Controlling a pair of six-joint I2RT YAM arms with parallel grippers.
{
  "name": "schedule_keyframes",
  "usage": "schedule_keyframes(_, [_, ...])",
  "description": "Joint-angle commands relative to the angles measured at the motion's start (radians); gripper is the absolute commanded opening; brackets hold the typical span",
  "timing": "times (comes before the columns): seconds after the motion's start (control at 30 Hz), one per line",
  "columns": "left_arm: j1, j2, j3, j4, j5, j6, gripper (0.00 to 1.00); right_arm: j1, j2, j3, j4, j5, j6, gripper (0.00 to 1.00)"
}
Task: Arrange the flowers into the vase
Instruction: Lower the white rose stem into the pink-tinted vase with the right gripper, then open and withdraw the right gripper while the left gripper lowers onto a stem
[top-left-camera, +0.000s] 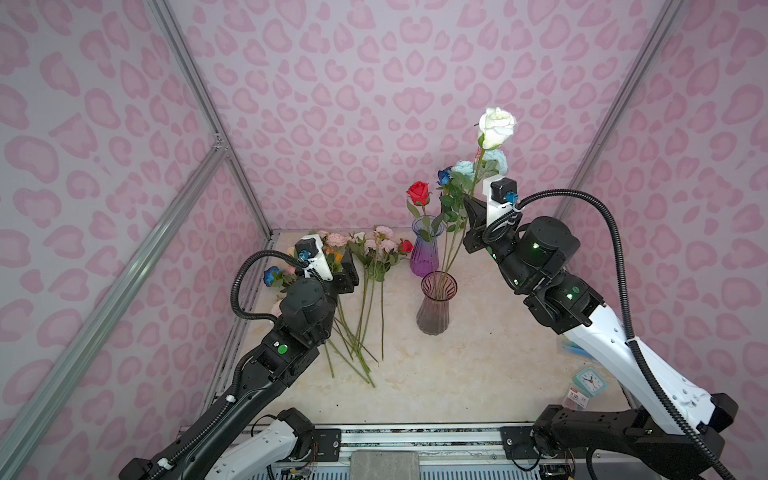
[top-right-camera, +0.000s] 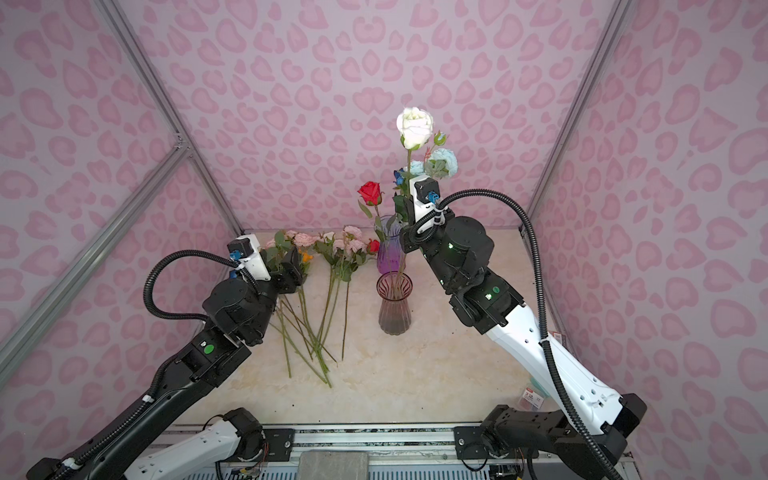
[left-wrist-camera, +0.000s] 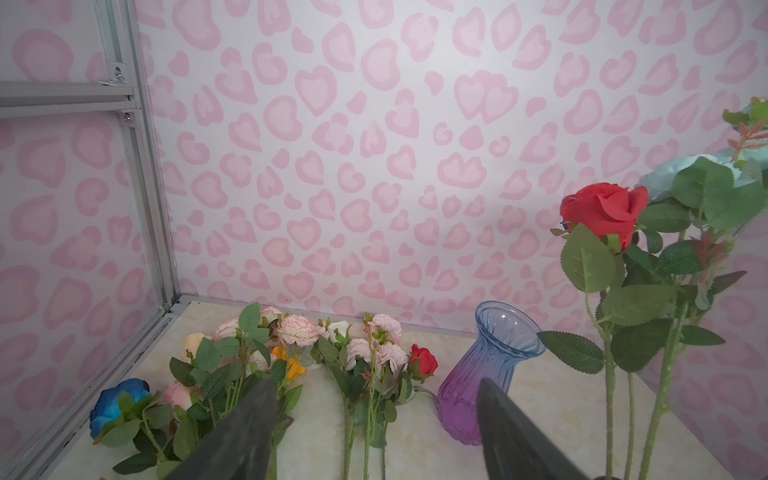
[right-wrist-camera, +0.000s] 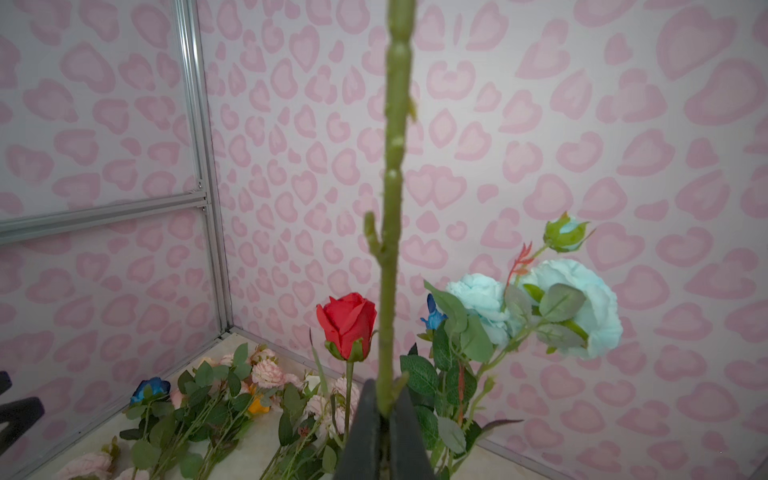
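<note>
Holding the cream rose (top-left-camera: 496, 126) mid-stem above the smoky vase (top-left-camera: 434, 316), the right tool (right-wrist-camera: 384, 399) is clenched. The left tool (left-wrist-camera: 376, 388) hangs released over flowers (top-left-camera: 376, 249) lying left of that vase. Stems are likely light, stiff and top-heavy: grasp bare mid-stem.

We show the left arm (top-left-camera: 249, 374) and right arm (top-left-camera: 602, 336): black joint housings, white link shells. Each carries a black corrugated cable (top-left-camera: 233, 291) and a green indicator (top-left-camera: 282, 349).
</note>
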Motion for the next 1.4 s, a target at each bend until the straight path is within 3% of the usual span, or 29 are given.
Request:
schedule_keyframes(0.0, [0.004,0.004,0.007,0.021,-0.012,-0.009,0.76,-0.012,0.013,-0.054,0.005,-0.028,0.054,0.03])
schedule_keyframes(0.17, [0.005,0.014,0.009,0.018,-0.023,0.0,0.77,-0.013,0.019,-0.175,0.048,-0.056,0.137,0.09])
schedule_keyframes(0.4, [0.007,0.034,0.01,0.012,-0.01,-0.012,0.77,-0.012,0.02,-0.239,0.027,-0.067,0.206,0.27])
schedule_keyframes(0.97, [0.024,0.145,0.026,-0.013,-0.062,-0.034,0.77,0.013,-0.25,-0.423,-0.008,-0.058,0.249,0.29])
schedule_keyframes(1.17, [0.063,0.256,0.071,-0.127,-0.049,-0.182,0.75,0.013,-0.374,-0.572,0.031,-0.026,0.3,0.29])
schedule_keyframes(1.37, [0.216,0.325,0.022,-0.281,0.077,-0.496,0.67,0.013,-0.447,-0.669,0.025,-0.03,0.334,0.29])
